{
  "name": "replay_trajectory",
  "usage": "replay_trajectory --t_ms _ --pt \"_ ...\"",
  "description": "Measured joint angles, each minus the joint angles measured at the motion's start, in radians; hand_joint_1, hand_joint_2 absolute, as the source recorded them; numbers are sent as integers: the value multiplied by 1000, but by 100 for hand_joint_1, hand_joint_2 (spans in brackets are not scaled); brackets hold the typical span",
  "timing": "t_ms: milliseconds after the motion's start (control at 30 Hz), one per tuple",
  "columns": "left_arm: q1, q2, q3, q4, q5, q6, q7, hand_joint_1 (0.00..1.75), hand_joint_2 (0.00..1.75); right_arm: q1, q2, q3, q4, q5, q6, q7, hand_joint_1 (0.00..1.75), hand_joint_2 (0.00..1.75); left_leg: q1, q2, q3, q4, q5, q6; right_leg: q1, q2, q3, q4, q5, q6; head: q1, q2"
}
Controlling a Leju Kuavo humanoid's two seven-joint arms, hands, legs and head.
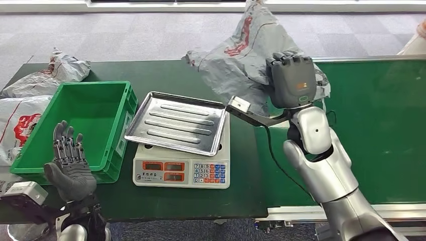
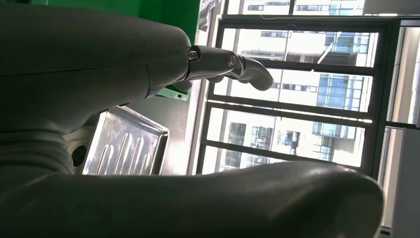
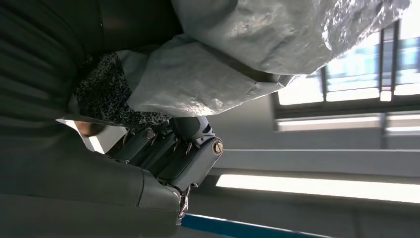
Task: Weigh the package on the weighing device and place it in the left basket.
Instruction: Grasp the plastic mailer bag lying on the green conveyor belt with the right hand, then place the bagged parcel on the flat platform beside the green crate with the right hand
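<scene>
The right hand [image 1: 291, 80] gripped a crumpled grey plastic mailer package with red print [image 1: 246, 47], lifted off the dark green table surface [image 1: 166, 75] and hanging above its far side, just beyond the far right corner of the scale's tray. In the right wrist view the dark fingers [image 3: 163, 148] were curled into the wrinkled, glossy film of the package [image 3: 237, 59].

The white electronic weighing scale with orange displays and a keypad [image 1: 181, 171] stood near the table's front edge, its ribbed, shiny stainless-steel tray [image 1: 176, 122] bare and tilted slightly askew on the body. The tray's left corner came close to the right wall of the green rectangular plastic basket [image 1: 113, 95], which sat just beside the scale with its interior open to the top.

The left hand [image 1: 69, 163] hovered at the middle of the basket's near side, palm up, fingers apart and holding nothing. In the left wrist view one finger [image 2: 233, 64] stretched out against the bright window.

More grey and white bagged parcels [image 1: 35, 88] lay piled against the basket's left side, at the table's edge. To the right ran a brighter green conveyor belt [image 1: 382, 115].
</scene>
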Motion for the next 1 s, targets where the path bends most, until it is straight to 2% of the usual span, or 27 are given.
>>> replay_trajectory --t_ms 133,333,433,667,700,800,833,900,1000 --pt "-22 -7 -3 18 9 3 -1 0 0 -77 91 119 87 -76 -4 -16 175 175 1 0 0 0 0 0 1 0 0 0 0 0 0 0" --pt "-55 -13 -3 28 19 34 -14 0 0 -87 223 219 238 -290 -25 -94 175 175 2 -1 0 0 0 -1 1 -1 -1 0 0 0 0 0" --pt "-60 -13 -3 29 19 38 -17 0 0 -85 256 239 294 -317 -38 -113 175 175 1 -1 0 0 0 -1 1 -1 -1 0 0 0 0 0" --pt "-66 -13 -3 29 14 70 -28 0 0 -63 294 246 352 -400 -28 -138 175 175 1 -2 -1 0 0 -1 1 -2 -1 0 0 0 0 0" --pt "-69 -12 -3 29 13 75 -27 0 0 -56 300 246 363 -405 -28 -135 168 175 1 -2 -1 0 0 -1 1 -2 -1 0 0 0 0 0" --pt "-73 -12 -3 29 11 79 -22 0 0 -35 309 242 396 -398 -29 -108 37 175 1 -2 -1 0 0 -1 1 -3 -1 0 0 0 0 0" --pt "-73 -12 -3 30 11 79 -21 0 0 -30 310 239 406 -390 -30 -95 0 175 1 -2 -1 0 0 -1 1 -3 -1 0 0 0 0 0" --pt "-73 -12 -3 31 8 79 -19 0 0 -24 310 234 421 -365 -37 -62 0 175 1 -2 -1 0 0 -1 1 -3 -1 0 0 0 0 0" --pt "-73 -14 -3 35 -8 76 -7 0 0 -12 309 219 439 -250 -55 55 0 175 1 -2 -1 0 0 -1 1 -2 -2 0 0 0 0 0"
